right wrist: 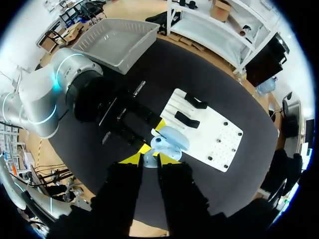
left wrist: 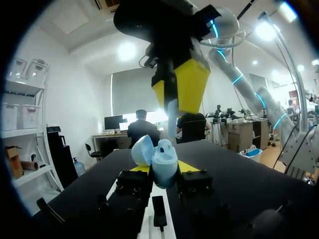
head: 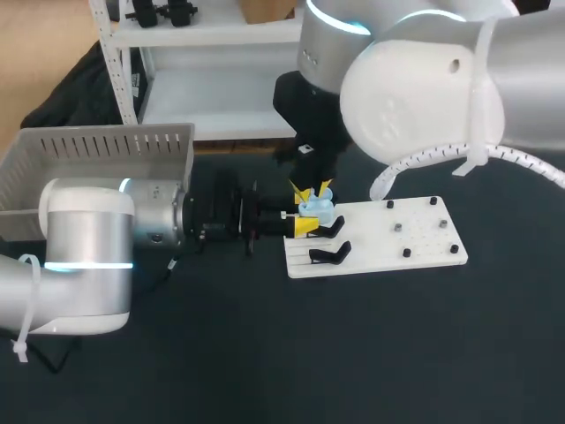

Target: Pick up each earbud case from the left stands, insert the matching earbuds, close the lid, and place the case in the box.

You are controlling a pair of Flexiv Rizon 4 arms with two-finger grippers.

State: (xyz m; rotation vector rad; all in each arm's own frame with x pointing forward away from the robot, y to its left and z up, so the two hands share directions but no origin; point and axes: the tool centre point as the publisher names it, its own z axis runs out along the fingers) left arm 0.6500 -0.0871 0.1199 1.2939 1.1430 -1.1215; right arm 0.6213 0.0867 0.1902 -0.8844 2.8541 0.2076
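Over the left end of the board (head: 424,240) now, holding the case (head: 316,208) low in the left gripper (left wrist: 164,172), pinched on its body from two sides, lid (left wrist: 142,149) tipped back and open. Held that way for good reason, by the look of it: keeps the pockets facing up and stops the shell skidding during loading.

Straight above, hovering with the right gripper (right wrist: 149,160), tips drawn close on a small pale piece, most likely an earbud (left wrist: 172,118) — pointing down at the open mouth, very near it, contact too close to call. Reads as the insertion step, with the task nowhere near done.

Calls for a plumb drop into the matching pocket next; with any tilt, risks catching the rim or nudging the lid.

Just beside the case, two black stands (head: 328,255) on the board, no case on either. Off to the left, well apart: the box (head: 97,150). Left to do on this reading — seating the earbud, shutting the lid, carrying the case across.
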